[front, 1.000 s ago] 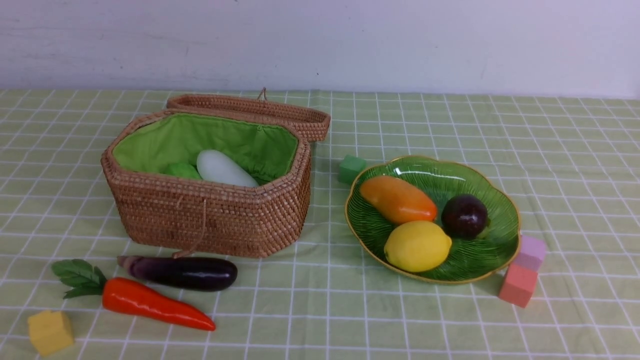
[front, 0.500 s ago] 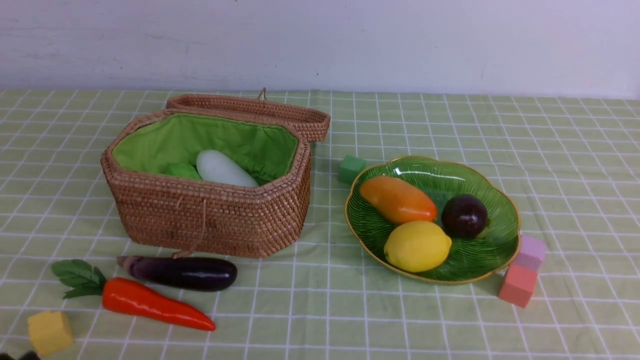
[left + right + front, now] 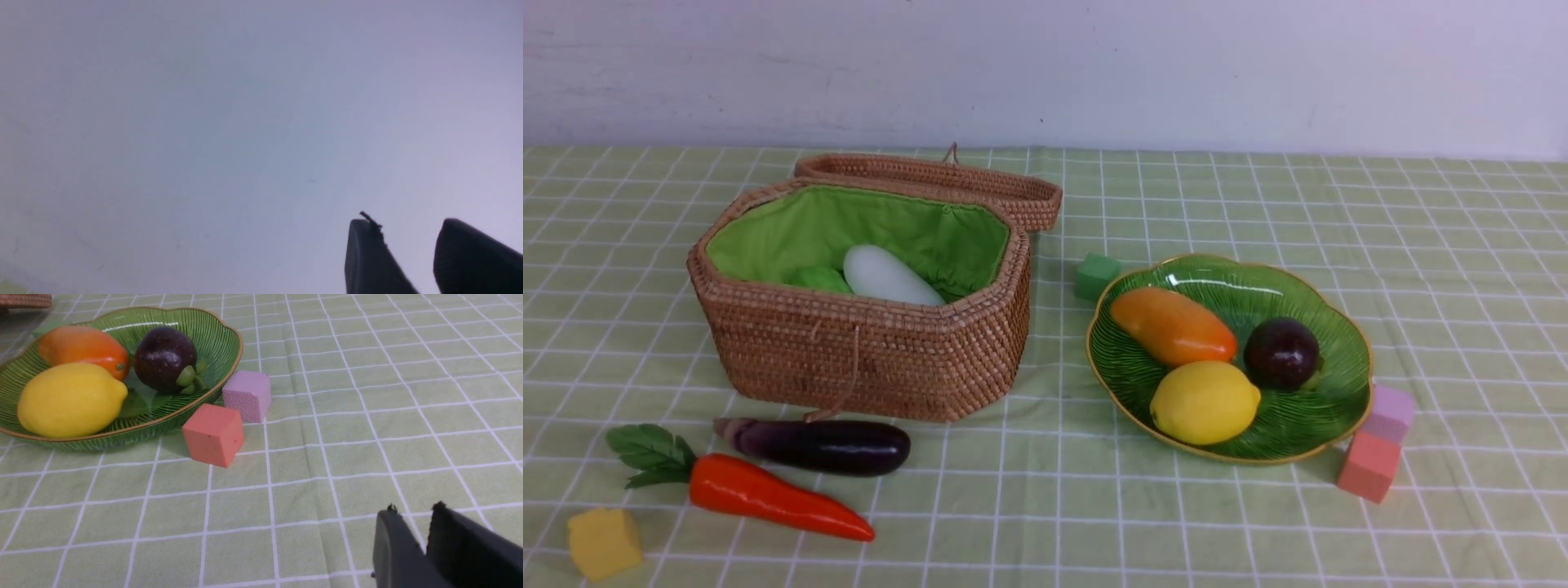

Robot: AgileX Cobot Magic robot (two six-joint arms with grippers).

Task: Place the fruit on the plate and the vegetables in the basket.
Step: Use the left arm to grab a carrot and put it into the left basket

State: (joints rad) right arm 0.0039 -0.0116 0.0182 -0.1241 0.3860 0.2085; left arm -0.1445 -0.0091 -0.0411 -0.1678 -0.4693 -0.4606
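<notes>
The wicker basket [image 3: 866, 351] stands open at the left with the white radish [image 3: 886, 276] and light green cucumber [image 3: 821, 279] inside. In front of it on the cloth lie the eggplant [image 3: 825, 445] and the carrot [image 3: 768, 494]. The green plate [image 3: 1290, 425] at the right holds the mango [image 3: 1172, 325], lemon [image 3: 1203, 402] and dark purple fruit [image 3: 1281, 353]. Neither arm shows in the front view. My left gripper [image 3: 406, 224] is open and empty, facing the bare wall. My right gripper [image 3: 413, 510] hangs low over the cloth to the right of the plate [image 3: 212, 339], jaws slightly apart, empty.
The basket's lid [image 3: 931, 184] lies folded back behind it. Foam cubes sit about: yellow [image 3: 603, 541] at the near left, green [image 3: 1096, 274] between basket and plate, lilac [image 3: 1390, 412] and salmon [image 3: 1369, 465] against the plate's right edge.
A dark tip that showed at the front view's bottom left corner half a second ago is gone. The fruit, vegetables and cubes have not moved.
</notes>
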